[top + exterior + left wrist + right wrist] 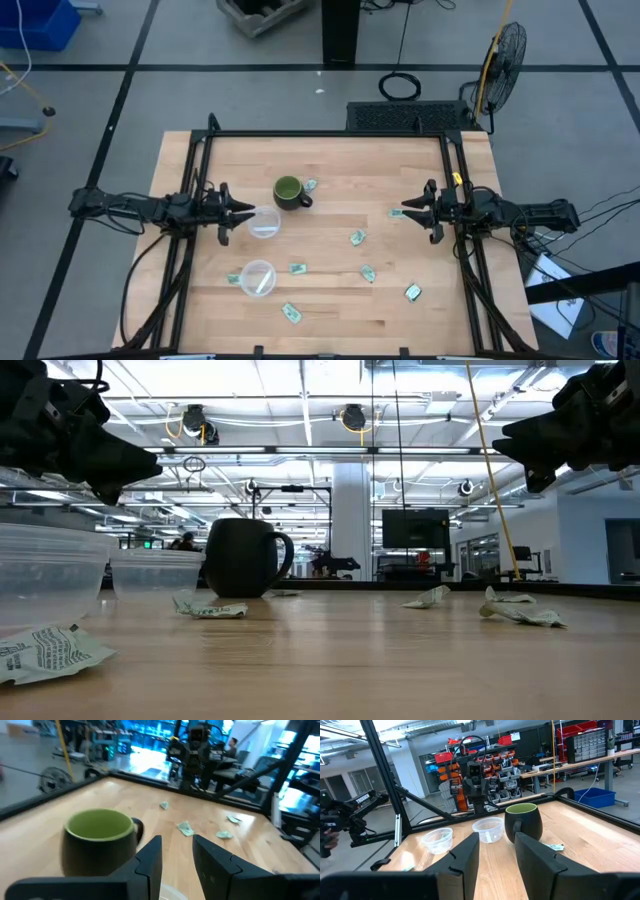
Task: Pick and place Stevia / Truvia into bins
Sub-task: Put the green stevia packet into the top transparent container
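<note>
Several pale green and white Stevia / Truvia packets lie flat across the wooden table, among them one (357, 238) at the middle, one (291, 313) near the front edge and one (396, 212) just ahead of my right gripper. Two clear cups, the bins, stand left of centre: one (264, 223) just ahead of my left gripper and one (258, 278) nearer the front. My left gripper (247, 210) hovers level above the table's left side, open and holding nothing (177, 855). My right gripper (407, 207) hovers level at the right side, also open with nothing between its fingers (497, 851).
A dark green mug (289, 192) with a handle stands upright beside the far cup, a packet (311, 185) lying next to it. Black frame rails (330, 135) run along the table's far, left and right sides. The mug, the far cup and some packets lie between the two grippers.
</note>
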You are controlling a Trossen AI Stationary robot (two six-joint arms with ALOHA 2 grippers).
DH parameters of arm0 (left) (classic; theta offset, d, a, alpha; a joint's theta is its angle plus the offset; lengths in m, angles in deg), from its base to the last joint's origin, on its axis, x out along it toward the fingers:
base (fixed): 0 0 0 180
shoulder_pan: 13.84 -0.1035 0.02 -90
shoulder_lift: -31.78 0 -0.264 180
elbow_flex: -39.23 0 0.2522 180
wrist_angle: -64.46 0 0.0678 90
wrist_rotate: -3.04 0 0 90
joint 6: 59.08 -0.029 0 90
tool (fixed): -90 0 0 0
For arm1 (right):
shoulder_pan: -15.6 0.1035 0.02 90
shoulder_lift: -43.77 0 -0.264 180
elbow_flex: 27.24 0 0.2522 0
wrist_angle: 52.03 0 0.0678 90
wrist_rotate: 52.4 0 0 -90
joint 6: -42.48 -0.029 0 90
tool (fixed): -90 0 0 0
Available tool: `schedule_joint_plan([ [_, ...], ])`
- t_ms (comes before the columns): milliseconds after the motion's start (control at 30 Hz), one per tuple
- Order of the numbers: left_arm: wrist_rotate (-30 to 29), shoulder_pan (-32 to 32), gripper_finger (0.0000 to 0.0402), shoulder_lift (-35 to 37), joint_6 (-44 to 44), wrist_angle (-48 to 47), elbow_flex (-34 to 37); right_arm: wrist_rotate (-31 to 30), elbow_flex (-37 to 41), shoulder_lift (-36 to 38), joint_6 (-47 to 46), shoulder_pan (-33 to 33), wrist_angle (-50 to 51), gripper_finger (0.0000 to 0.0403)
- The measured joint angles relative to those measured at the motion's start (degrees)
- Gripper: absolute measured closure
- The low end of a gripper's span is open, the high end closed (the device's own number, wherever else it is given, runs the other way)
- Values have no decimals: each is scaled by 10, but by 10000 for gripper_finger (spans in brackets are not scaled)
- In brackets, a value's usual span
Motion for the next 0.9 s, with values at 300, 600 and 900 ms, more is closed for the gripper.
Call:
schedule_joint_plan([
  [300, -5, 0, 289, 0, 28, 17, 0, 0, 0, 0, 0, 0, 0, 284],
  [600, -27, 0, 289, 0, 67, 17, 0, -24, 0, 0, 0, 0, -32, 284],
  [900, -77, 0, 289, 0, 31, -1, 0, -52, 0, 0, 14, 0, -46, 284],
])
